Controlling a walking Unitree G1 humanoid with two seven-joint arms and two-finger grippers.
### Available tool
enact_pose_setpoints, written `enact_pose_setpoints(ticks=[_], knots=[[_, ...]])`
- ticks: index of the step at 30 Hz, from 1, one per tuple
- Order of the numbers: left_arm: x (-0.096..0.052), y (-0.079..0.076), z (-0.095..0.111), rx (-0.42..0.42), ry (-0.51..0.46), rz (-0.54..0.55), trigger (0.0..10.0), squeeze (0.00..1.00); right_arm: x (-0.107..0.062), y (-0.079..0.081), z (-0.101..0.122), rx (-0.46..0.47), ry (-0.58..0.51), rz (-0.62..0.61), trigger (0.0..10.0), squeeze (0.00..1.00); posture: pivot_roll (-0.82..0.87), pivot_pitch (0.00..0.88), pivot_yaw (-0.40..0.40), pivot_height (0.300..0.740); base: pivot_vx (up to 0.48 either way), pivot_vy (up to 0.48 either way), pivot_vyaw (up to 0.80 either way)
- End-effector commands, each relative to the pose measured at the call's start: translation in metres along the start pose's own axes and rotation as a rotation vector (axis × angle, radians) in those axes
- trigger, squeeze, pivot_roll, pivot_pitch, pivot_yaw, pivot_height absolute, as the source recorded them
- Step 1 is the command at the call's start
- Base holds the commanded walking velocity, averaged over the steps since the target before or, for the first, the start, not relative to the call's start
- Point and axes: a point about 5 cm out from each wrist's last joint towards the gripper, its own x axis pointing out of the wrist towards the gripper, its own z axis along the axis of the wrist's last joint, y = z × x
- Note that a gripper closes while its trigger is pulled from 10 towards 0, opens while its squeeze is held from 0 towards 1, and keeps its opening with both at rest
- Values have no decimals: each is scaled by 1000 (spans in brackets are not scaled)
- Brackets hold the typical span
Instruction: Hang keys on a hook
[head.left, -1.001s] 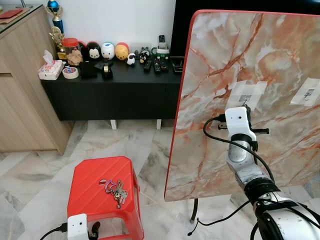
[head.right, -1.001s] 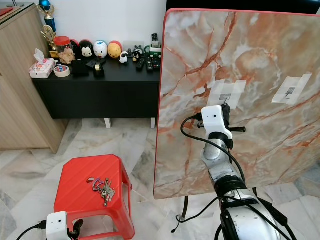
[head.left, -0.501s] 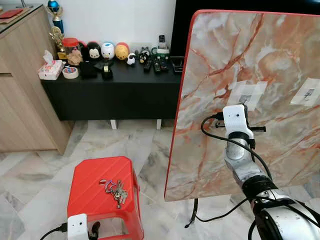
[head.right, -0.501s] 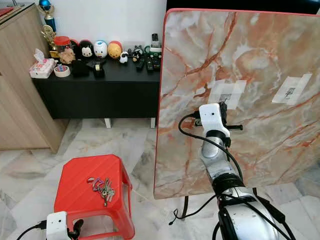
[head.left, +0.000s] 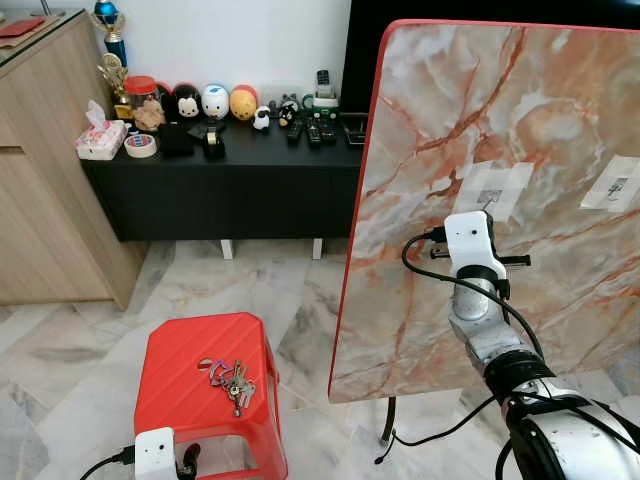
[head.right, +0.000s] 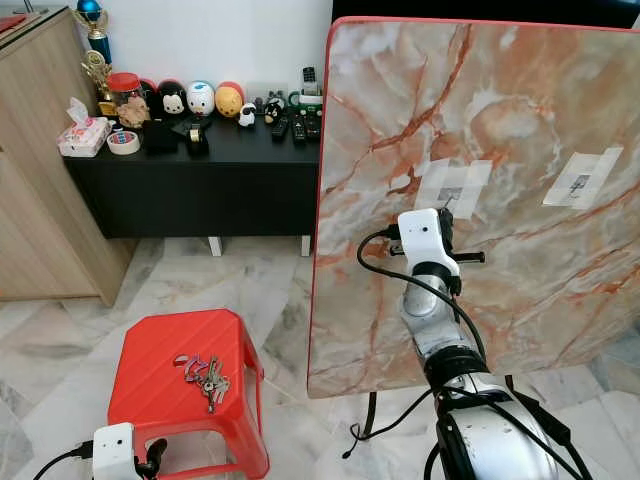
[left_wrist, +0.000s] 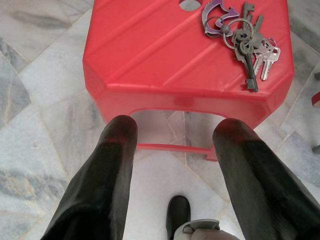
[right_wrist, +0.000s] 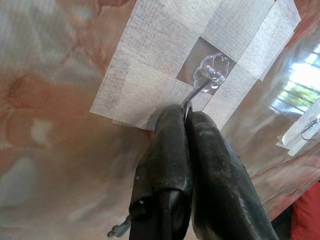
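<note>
Presently the keys (head.left: 232, 379) lie untouched on the red stool (head.left: 190, 385) at lower left, while another bunch is already in the right gripper. The right gripper (right_wrist: 186, 117) is raised against the upright marble board (head.left: 560, 120), its fingers pressed together with the ring of a bunch of keys seemingly pinched between them at the tip of the taped hook (right_wrist: 210, 75); the keys hang mostly hidden behind the fingers. Compared with a second ago, the right wrist has shifted slightly left and lower along the board, then settled. The left gripper (left_wrist: 172, 135) hangs low, just near of the stool, fingers spread apart and empty. A second hook (head.left: 618, 186) sits further right. Judgement: the held keys are being hung on the hook.
</note>
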Motion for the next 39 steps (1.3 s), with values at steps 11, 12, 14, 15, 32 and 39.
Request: enact_pose_setpoints(ticks=[11,12,14,15,32,39], knots=[[0,0,-2,1,20,0,10000,0,1,4,5,24,-9,22,10000,1000,82,0,-86,728,0,0,0],[0,0,-2,2,21,0,10000,0,0,4,5,24,-10,24,10000,1000,82,0,-86,728,0,0,0],[0,0,-3,3,24,1,10000,0,-2,7,4,23,-14,36,10000,1000,80,0,-87,728,0,0,0],[0,0,-3,3,24,1,10000,0,-2,7,4,23,-14,36,10000,1000,80,0,-87,728,0,0,0],[-1,-3,-7,14,45,-11,10000,0,-85,42,-104,204,419,345,10000,0,73,0,-88,728,0,0,0],[-2,-1,-8,19,58,-12,10000,0,-154,41,-171,435,885,304,10000,0,76,0,-76,728,0,0,0]])
